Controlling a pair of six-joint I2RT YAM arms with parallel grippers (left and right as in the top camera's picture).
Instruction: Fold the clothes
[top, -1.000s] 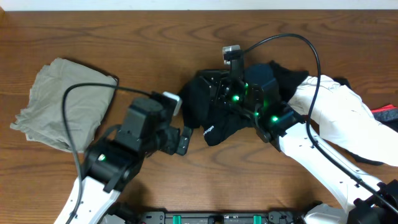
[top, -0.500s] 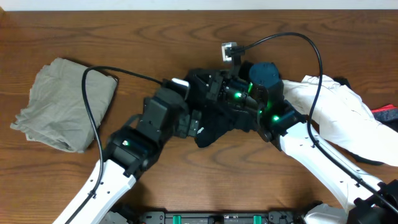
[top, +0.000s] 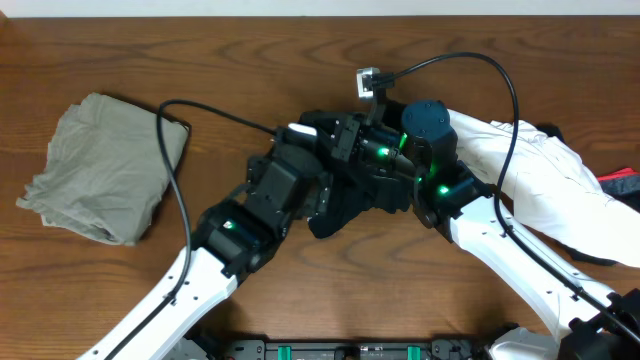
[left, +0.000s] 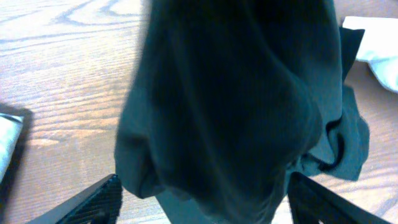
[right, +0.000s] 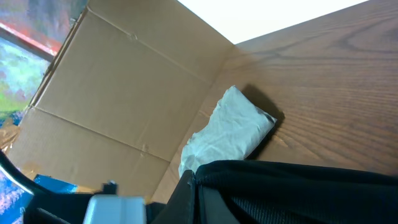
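Observation:
The black garment (top: 350, 205) hangs bunched at the table's middle, held up by my right gripper (top: 347, 140), which is shut on its upper edge (right: 298, 180). My left gripper (top: 318, 195) is open right against its lower part. In the left wrist view the black fabric (left: 230, 106) fills the frame and droops between the two spread fingers (left: 205, 208). A grey-beige garment (top: 100, 165) lies folded at the far left and also shows in the right wrist view (right: 230, 134). A white garment (top: 540, 180) lies at the right.
The wooden table (top: 200, 60) shows bare at the back. A red item (top: 625, 185) and dark fabric (top: 570, 250) sit at the right edge by the white garment. A cardboard panel (right: 137, 87) stands beyond the table's left end. Cables loop over both arms.
My left arm has moved up and to the right, from beside the black garment to right against it, fingers now around its hanging part. The right gripper still holds the garment, slightly shifted.

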